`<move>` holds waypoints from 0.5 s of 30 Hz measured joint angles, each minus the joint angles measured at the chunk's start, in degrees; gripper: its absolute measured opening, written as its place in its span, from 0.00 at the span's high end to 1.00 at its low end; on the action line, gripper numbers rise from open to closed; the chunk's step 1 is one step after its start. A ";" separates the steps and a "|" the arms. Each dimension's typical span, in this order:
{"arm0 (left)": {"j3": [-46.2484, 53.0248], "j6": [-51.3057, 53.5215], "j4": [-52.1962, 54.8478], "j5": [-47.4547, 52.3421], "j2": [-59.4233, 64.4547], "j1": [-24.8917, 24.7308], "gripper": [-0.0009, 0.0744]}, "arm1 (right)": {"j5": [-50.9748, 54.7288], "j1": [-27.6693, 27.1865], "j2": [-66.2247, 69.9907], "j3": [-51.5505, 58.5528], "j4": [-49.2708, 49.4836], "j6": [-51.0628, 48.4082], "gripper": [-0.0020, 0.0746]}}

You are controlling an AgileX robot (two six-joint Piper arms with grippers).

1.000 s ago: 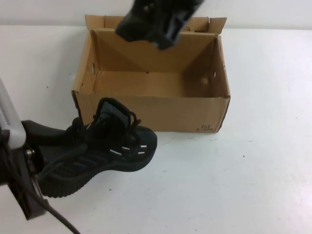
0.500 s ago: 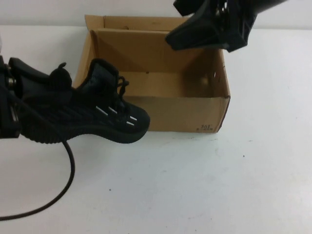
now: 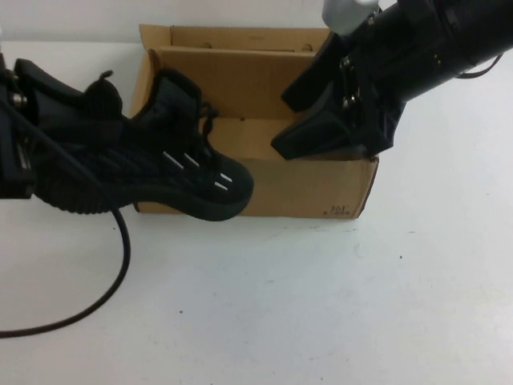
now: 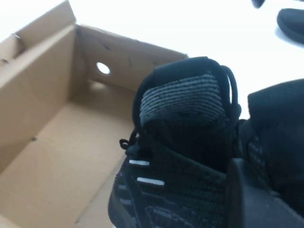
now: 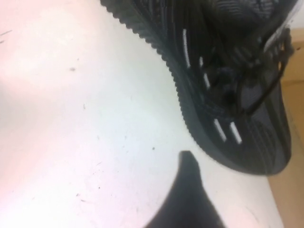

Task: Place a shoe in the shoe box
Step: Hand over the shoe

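Note:
The black knit shoe (image 3: 172,164) hangs in the air, its toe over the front left corner of the brown shoe box (image 3: 321,188). My left gripper (image 3: 76,128) is shut on the shoe's heel at the left of the high view. In the left wrist view the shoe (image 4: 180,142) hangs above the box floor (image 4: 52,161), with one finger (image 4: 251,199) against it. My right gripper (image 3: 292,120) is open and empty over the box's right half. The right wrist view shows the shoe's (image 5: 228,80) side and sole.
The box stands open on a white table (image 3: 321,305), its flaps upright at the back. A black cable (image 3: 120,257) loops from my left arm across the table's front left. The right arm (image 3: 433,48) covers the box's far right corner.
My left gripper has lifted the shoe from the table and carried it back, up to the box's left corner. My right gripper has swung right and down over the box's right half.

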 joint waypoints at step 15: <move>0.00 -5.80 3.21 0.71 -5.33 -8.90 0.90 | -0.21 1.22 0.00 0.49 -2.85 4.82 0.32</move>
